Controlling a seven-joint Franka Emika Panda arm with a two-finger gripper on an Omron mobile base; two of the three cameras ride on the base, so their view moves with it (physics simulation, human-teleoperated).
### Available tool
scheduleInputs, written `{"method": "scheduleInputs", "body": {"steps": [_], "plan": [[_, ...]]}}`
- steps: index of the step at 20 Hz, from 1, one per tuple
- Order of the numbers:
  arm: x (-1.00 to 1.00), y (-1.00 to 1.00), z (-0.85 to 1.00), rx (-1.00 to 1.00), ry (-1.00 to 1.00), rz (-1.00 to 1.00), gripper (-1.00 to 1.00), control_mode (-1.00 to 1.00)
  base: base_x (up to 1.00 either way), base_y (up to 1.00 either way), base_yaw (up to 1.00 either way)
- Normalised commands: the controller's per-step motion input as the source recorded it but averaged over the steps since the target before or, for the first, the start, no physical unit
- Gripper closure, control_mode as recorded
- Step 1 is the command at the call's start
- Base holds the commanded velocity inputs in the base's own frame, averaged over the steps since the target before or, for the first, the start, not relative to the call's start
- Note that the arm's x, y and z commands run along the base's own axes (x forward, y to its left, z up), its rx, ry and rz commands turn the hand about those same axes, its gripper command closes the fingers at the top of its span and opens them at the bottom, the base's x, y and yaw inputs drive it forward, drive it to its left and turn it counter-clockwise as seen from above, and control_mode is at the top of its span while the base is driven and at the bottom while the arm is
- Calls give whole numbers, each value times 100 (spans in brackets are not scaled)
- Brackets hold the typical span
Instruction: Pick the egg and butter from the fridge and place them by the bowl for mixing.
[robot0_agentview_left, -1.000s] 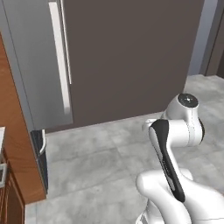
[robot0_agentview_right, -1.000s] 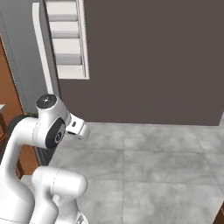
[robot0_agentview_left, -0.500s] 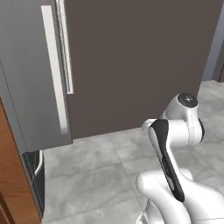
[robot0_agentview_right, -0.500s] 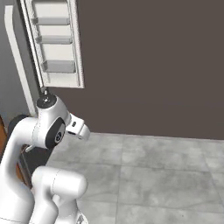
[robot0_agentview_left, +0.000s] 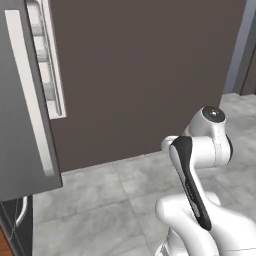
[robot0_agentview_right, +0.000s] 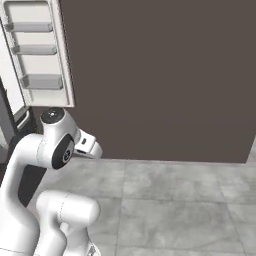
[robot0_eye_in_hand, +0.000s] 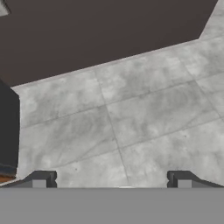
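My gripper (robot0_eye_in_hand: 111, 179) hangs over bare grey floor tiles (robot0_eye_in_hand: 131, 118), jaws spread wide with nothing between them. The fridge (robot0_agentview_left: 25, 115) stands ahead and to my left, its open door showing white shelves with clear bins (robot0_agentview_right: 35, 52). I can't make out the egg or butter from here — nor the bowl. I expect the egg to be light, smooth and fragile, so I'd pinch across its narrow middle gently; the butter, soft and greasy, I'd take across its long flat sides.
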Motion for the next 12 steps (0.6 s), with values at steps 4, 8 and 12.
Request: {"method": "scheduleInputs", "body": {"steps": [4,8,12], "plan": [[0,0,0,0,0,0,-100,100,47,-15,-23],[0,0,0,0,0,0,-100,100,64,-10,-12],[0,0,0,0,0,0,-100,100,87,-7,1]]}}
